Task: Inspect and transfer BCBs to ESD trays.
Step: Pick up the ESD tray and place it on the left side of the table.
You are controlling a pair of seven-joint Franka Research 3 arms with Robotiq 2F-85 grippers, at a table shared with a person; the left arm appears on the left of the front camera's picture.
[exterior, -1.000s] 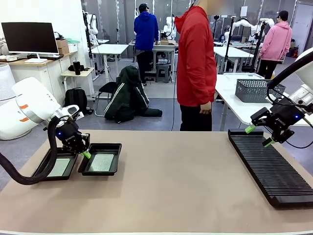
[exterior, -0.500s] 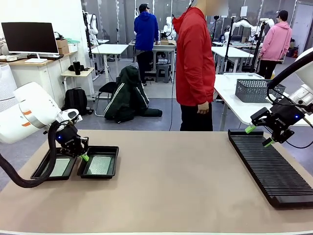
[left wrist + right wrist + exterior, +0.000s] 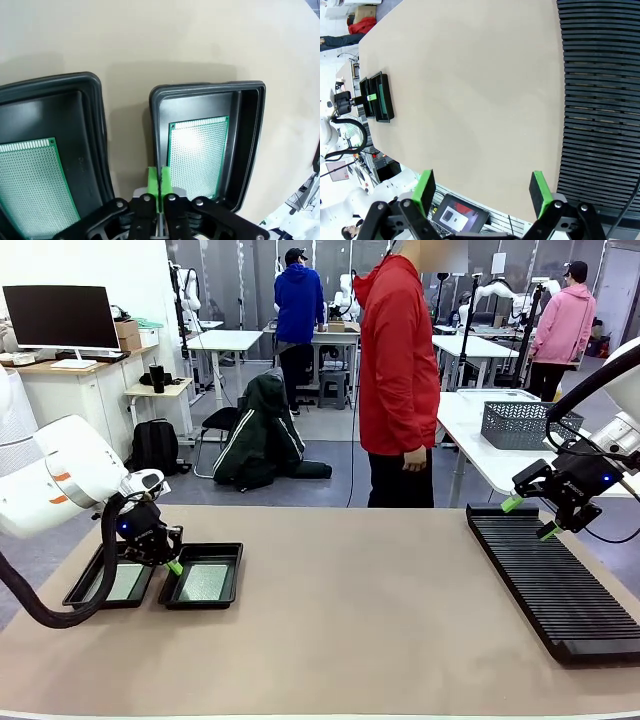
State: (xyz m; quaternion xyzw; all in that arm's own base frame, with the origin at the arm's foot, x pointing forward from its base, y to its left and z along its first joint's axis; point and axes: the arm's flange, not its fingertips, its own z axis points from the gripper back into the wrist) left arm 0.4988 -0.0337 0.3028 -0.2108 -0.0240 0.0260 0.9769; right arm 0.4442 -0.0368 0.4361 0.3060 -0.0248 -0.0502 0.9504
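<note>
1. Workshop benches, a monitor and standing people fill the background behind a tan table (image 3: 350,620); no brand or print can be read on any object.
2. Left of the table's middle, two ESD trays (image 3: 201,576) sit side by side, black, shallow, with raised rims and rounded corners, with a narrow strip of table between them in the left wrist view.
3. Each tray holds one of the BCBs (image 3: 196,152): a thin flat rectangle, pale grey-green and finely perforated on its face, with a bright green border and a comb-like strip along one short edge.
4. Each board lies flat on its tray's floor, with black floor visible around it.
5. Since a second ago, the right-hand tray and the left arm have moved a little toward the table's left and near edges.
6. Left gripper (image 3: 159,180) is clenched, green pads pressed together at the rim of the right-hand tray, on its side facing the other tray; whether rim is pinched between them I cannot tell.
7. Right of the table's middle, a person in a red jacket (image 3: 400,370) stands at the far edge.
8. Farther right, the right gripper (image 3: 529,517) hangs released, fingers spread, above the far end of a long black slotted rack (image 3: 555,585); it has not moved.
</note>
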